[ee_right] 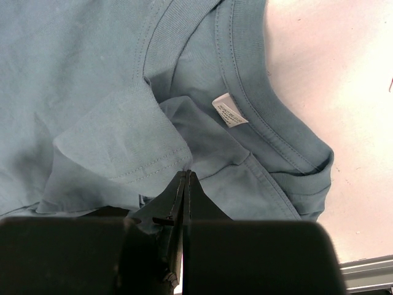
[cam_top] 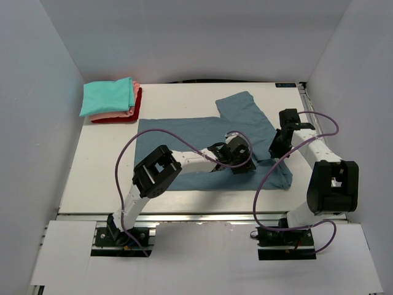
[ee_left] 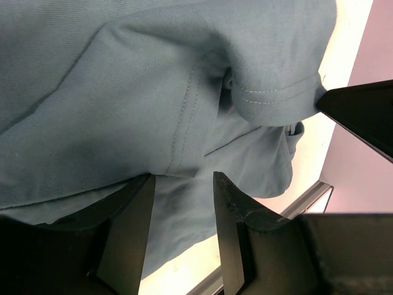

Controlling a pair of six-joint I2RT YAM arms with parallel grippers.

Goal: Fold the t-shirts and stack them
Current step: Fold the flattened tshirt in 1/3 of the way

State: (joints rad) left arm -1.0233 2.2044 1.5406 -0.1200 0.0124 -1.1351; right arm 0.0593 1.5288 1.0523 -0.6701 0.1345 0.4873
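We're looking down at a white table boxed in by 3 plain walls. The back wall reads pale grey, and the left wall and right wall carry the same flat tone. The light is even and soft, with only faint shadows. Along the table's near edge we see a metal rail, and below it a white board. A dark strip runs along the table's far edge.

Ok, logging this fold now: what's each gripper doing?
Left gripper: open, over the slate-blue t-shirt.
Right gripper: closed; any cloth pinched cannot be told.
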